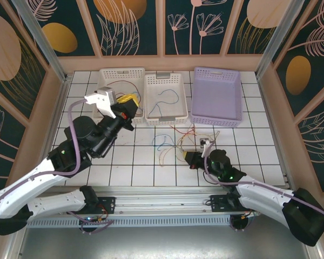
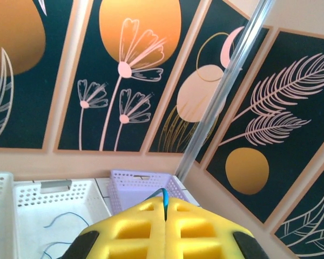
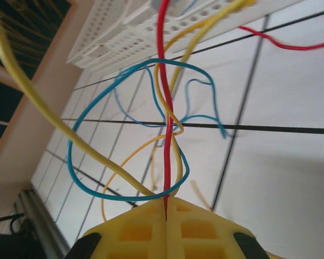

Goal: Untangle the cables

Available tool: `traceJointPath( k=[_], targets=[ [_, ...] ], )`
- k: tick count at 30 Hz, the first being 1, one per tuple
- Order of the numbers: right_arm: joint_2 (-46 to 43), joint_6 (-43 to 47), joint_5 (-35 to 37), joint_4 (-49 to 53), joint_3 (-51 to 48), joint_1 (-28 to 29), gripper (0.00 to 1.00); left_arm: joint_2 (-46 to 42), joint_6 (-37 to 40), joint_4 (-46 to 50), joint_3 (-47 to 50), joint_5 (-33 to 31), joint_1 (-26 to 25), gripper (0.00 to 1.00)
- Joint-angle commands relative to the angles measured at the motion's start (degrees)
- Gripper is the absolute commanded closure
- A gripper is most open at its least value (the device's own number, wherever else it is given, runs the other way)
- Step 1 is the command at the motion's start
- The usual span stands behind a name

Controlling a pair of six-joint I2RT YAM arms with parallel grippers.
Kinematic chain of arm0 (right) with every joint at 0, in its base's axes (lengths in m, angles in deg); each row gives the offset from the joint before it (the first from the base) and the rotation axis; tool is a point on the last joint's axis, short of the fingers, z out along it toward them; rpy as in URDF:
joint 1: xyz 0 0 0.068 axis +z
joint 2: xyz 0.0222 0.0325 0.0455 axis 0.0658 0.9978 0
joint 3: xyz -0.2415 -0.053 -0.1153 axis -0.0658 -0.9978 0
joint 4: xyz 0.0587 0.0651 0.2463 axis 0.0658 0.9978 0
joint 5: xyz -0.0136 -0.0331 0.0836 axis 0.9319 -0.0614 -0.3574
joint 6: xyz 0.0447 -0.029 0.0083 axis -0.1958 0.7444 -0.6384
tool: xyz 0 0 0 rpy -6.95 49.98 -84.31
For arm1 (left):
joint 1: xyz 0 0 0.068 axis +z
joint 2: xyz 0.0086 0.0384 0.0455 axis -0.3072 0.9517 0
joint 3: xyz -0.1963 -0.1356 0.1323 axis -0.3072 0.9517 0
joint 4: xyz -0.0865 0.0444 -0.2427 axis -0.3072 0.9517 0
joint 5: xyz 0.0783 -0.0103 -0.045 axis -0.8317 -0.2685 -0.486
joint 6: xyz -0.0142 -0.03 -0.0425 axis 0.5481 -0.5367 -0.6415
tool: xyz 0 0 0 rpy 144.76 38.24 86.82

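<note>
A tangle of thin cables [image 1: 170, 141] in red, blue, yellow and orange lies on the tiled table in front of the baskets. My right gripper [image 1: 183, 156] sits at the tangle's near right side. In the right wrist view its yellow pads [image 3: 205, 229] are shut on a red cable [image 3: 164, 135], which runs straight up through a blue loop [image 3: 81, 178] and past yellow cables [image 3: 32, 102]. My left gripper [image 1: 130, 100] is raised near the white baskets. Its pads [image 2: 205, 226] are shut on a blue cable [image 2: 167, 198], of which a short arc sticks out.
Three baskets stand along the back: a white basket [image 1: 109, 73] with a thin dark wire, a middle white basket [image 1: 151, 81] holding a loose blue wire [image 1: 164, 102], and a purple basket [image 1: 235, 97]. Wooden walls and metal posts enclose the table.
</note>
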Motion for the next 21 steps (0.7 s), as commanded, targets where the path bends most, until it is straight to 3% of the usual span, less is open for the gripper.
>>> traceJointPath(
  k=[1, 10, 18, 21],
  targets=[
    [-0.92, -2.50, 1.84, 1.30, -1.21, -1.60, 1.00, -0.37, 2.89, 3.27, -2.05, -2.33, -0.31, 1.00],
    [-0.90, -3.82, 2.85, 1.10, -3.71, -1.90, 1.00, -0.73, 4.20, 1.72, -1.63, -1.90, -0.32, 1.00],
    [-3.85, -4.11, 1.72, 0.75, -5.06, -1.90, 1.00, 3.94, 7.26, -5.46, -0.25, 3.66, 0.24, 1.00],
    [-7.60, -4.17, 0.50, 1.77, -5.28, -1.81, 1.00, 6.99, 6.82, -8.53, -0.10, 7.06, 3.04, 1.00]
  ],
)
